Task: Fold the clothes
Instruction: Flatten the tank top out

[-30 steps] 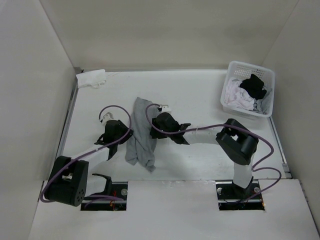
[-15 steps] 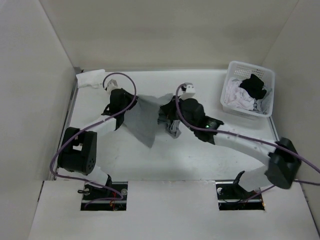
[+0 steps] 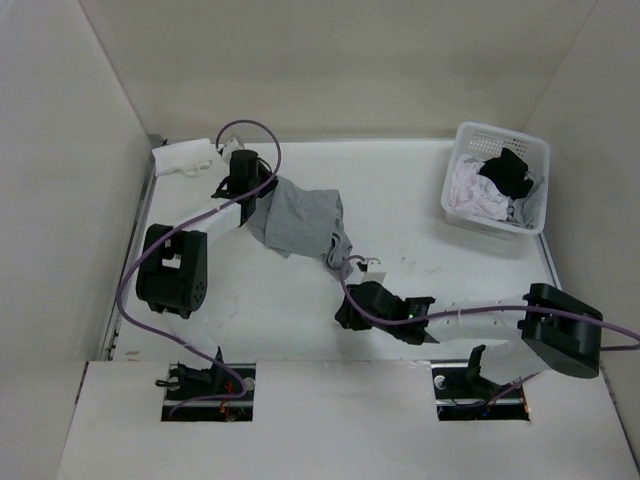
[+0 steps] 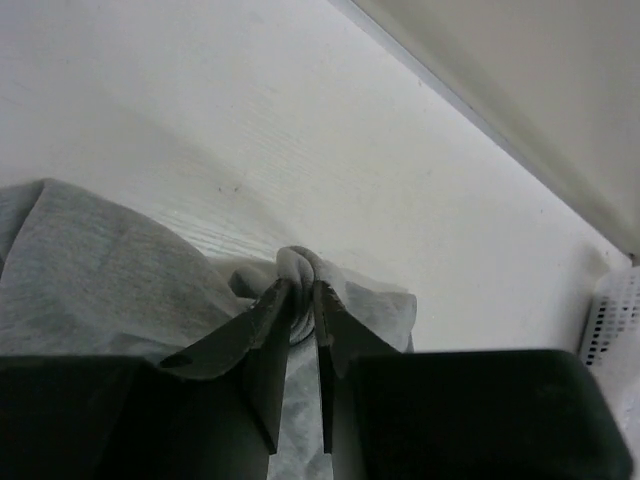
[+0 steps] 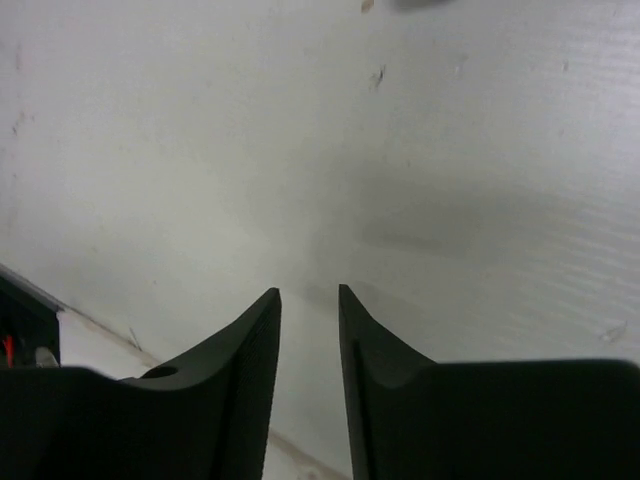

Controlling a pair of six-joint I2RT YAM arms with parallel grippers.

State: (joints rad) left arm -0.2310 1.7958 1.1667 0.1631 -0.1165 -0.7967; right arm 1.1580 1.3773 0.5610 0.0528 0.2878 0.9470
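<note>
Grey top (image 3: pixel 300 220) stretches far-left to near-right; left jaws pinch its far end, right jaws parted

The top (image 3: pixel 300 218) is showing plain medium grey, unpatterned, against the white tabletop (image 3: pixel 420 190). Near the far right corner the basket (image 3: pixel 455 180) is showing white lattice (a white garment (image 3: pixel 478 195) and a black garment (image 3: pixel 507 170) are lying inside). A white cloth (image 3: pixel 183 157) is blending into the far left corner.

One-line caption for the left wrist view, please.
Left gripper pinches a bunched fold of the soft medium-grey fabric garment lying on the white table.
</note>
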